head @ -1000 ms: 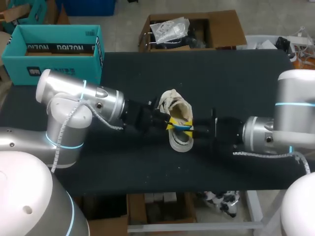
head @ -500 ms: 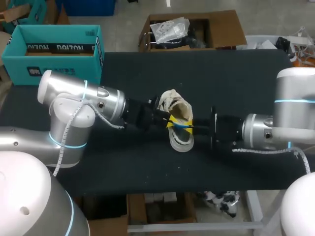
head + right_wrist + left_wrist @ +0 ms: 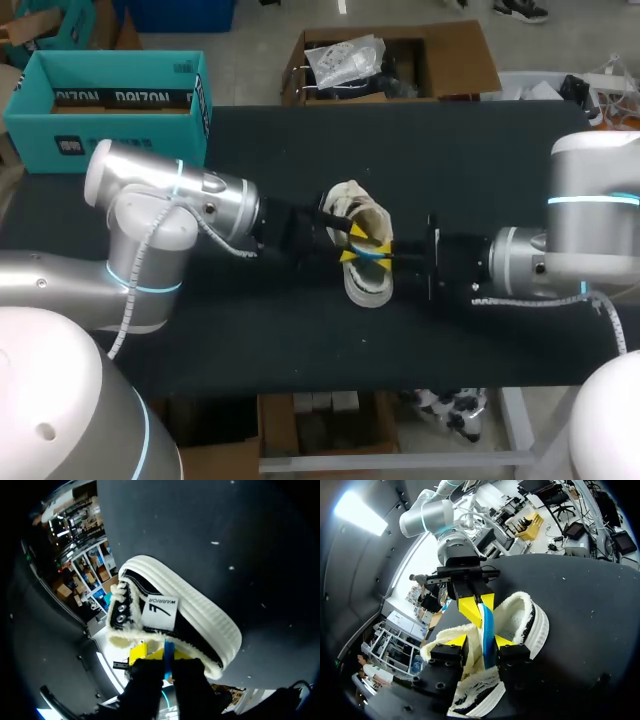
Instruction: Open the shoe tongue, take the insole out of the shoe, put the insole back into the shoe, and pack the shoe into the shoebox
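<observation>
A white, fleece-lined shoe (image 3: 366, 285) stands on its sole in the middle of the black table; its black side panel and thick white sole (image 3: 200, 620) show in the right wrist view. A blue insole (image 3: 486, 630) stands edge-up out of its opening. My right gripper (image 3: 476, 611) is shut on the insole's upper edge. My left gripper (image 3: 480, 641) is open, its yellow fingertips (image 3: 456, 641) standing on either side of the insole without pinching it. From above, both grippers meet over the shoe, left gripper (image 3: 352, 244) and right gripper (image 3: 386, 256). An open teal shoebox (image 3: 110, 105) sits at the far left.
The black tabletop (image 3: 480, 160) spreads out around the shoe on all sides. Its front edge (image 3: 330, 388) runs close below the two arms.
My left gripper has opened and let go of the insole. The right gripper closed on the insole and keeps hold of it. The shoe has hardly moved.
</observation>
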Controlling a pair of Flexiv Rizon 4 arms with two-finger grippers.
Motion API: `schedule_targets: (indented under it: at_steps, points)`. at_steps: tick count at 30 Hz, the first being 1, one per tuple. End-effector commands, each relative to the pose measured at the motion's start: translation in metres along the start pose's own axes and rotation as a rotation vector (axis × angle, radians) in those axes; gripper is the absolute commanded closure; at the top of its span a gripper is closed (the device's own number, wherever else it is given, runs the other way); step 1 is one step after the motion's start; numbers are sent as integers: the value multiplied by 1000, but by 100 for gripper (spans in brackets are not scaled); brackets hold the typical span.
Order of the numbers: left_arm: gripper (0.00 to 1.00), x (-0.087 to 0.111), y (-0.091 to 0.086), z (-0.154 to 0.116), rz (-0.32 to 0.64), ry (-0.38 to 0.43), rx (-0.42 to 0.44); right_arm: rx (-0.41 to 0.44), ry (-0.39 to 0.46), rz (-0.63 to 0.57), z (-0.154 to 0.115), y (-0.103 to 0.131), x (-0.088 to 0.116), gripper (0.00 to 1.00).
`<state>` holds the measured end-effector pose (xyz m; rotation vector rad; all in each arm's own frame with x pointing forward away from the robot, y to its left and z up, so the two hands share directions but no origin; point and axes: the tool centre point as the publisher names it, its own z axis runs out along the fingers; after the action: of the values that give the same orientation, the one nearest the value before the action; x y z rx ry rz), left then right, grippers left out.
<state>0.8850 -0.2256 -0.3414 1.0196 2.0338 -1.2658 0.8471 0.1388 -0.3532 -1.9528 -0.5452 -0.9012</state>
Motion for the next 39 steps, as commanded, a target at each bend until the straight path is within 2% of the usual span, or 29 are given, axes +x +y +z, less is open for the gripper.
schedule_targets:
  at_steps: [1, 4, 10, 16, 17, 18, 19, 22, 24, 26, 28, 29, 30, 31, 34, 37, 39]
  points:
    - [0, 1, -15, -18, 3, -22, -2, -16, -9, -3, -1, 1, -3, 100]
    - [0, -2, -22, -29, -5, -39, -3, -42, -52, -6, 3, 4, -8, 100]
    - [0, -8, -33, -53, -99, -90, -2, -87, -142, -22, 16, 6, -19, 100]
    - [0, -15, -39, -72, -199, -65, -37, -117, -202, -43, 17, -1, -28, 100]
    - [0, -17, -40, -75, -224, -54, -28, -128, -205, -46, 14, -3, -29, 88]
    - [0, -19, -40, -78, -231, -40, -40, -135, -204, -50, 9, -6, -29, 69]
    - [0, -20, -40, -81, -236, -26, -65, -143, -201, -57, 3, -9, -29, 58]
    - [0, -25, -38, -93, -302, 21, -93, -169, -188, -83, -15, -20, -24, 51]
    - [0, -27, -34, -97, -302, 109, -133, -182, -179, -101, -24, -28, -20, 51]
    - [0, -22, -38, -100, -75, 344, -349, -173, -157, -112, -34, -35, -13, 52]
    - [0, -22, -38, -100, -75, 344, -349, -137, -124, -118, -42, -43, -7, 58]
    - [0, -22, -38, -100, -75, 344, -349, -135, -123, -122, -44, -47, -3, 66]
    - [0, -22, -38, -100, -75, 344, -349, -106, -108, -131, -44, -50, 0, 79]
    - [0, -22, -38, -100, -75, 344, -349, -64, -92, -132, -44, -53, 3, 100]
    - [0, -22, -38, -100, -75, 344, -349, -23, -97, -143, -32, -58, 9, 100]
    - [0, -22, -38, -100, -75, 344, -349, 7, -130, -145, -9, -56, 5, 100]
    - [0, -32, -32, -108, -252, 306, -362, 24, -149, -128, 4, -50, -1, 100]
